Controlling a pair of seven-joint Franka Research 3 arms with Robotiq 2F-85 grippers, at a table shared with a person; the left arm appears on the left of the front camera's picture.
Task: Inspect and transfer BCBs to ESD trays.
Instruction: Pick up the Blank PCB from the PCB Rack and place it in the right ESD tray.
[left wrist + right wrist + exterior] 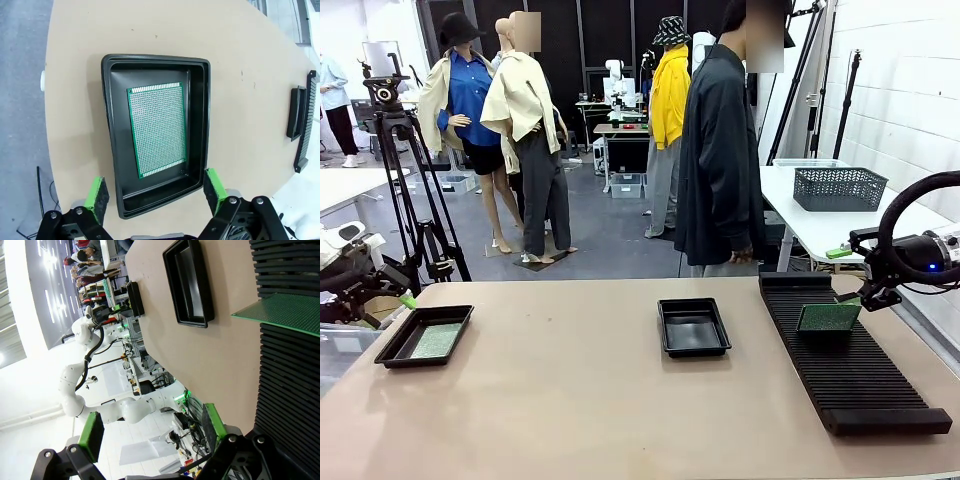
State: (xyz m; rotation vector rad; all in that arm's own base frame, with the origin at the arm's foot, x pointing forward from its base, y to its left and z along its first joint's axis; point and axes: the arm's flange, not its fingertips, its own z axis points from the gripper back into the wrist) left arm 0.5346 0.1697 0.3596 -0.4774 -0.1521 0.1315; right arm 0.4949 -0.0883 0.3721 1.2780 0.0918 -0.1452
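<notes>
One green BCB lies flat in the left black ESD tray, and my left gripper hovers open just above that tray's far end. From the front, this tray sits at the table's left, with the left gripper beside it. A second BCB stands slotted in the black ribbed rack on the right. My right gripper hangs open just above and behind it, holding nothing. In the right wrist view the open right gripper faces that board. The middle ESD tray holds nothing.
A person in a dark coat stands at the far side, hands down. Behind on the right, a grey mesh basket rests on a white table. A camera tripod stands off the table's far left. Bare tabletop lies between the trays.
</notes>
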